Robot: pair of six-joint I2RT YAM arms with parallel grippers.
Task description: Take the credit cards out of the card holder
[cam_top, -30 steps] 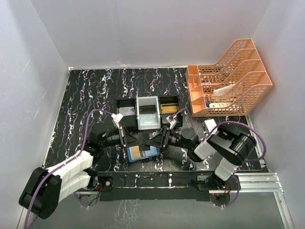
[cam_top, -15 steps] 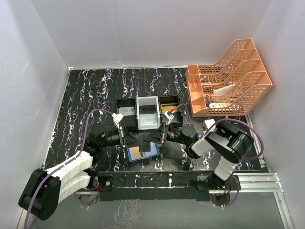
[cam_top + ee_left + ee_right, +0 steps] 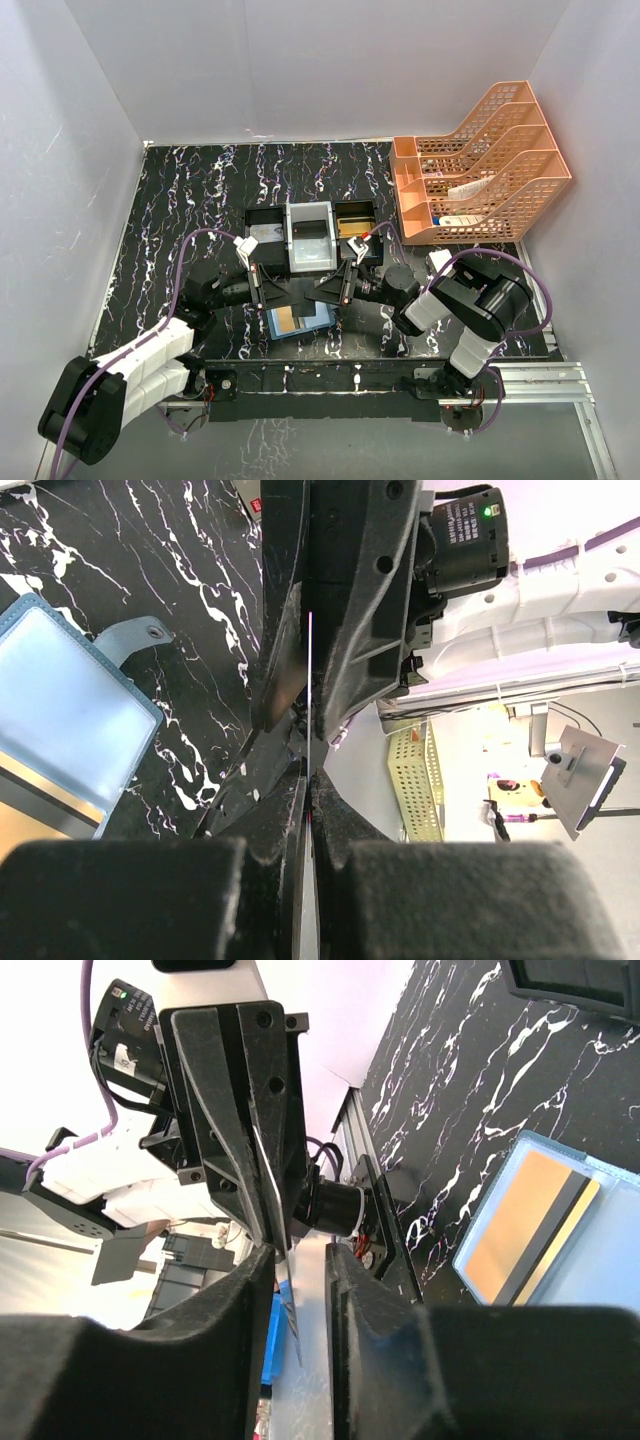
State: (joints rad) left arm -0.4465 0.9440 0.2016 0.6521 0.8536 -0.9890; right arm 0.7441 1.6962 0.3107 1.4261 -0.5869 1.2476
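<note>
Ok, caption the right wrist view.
Left gripper holds thin plastic card edge-on inside open right gripper, blue folding card holder nearby.

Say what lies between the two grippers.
Left wrist view: a thin card, edge-on, pinched by the left gripper and straddled by the right gripper.

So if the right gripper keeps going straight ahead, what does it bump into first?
The right gripper would probably meet the thin credit card first; its edge seems to sit between the fingers. Just behind is the left gripper, shut on that card.
</note>
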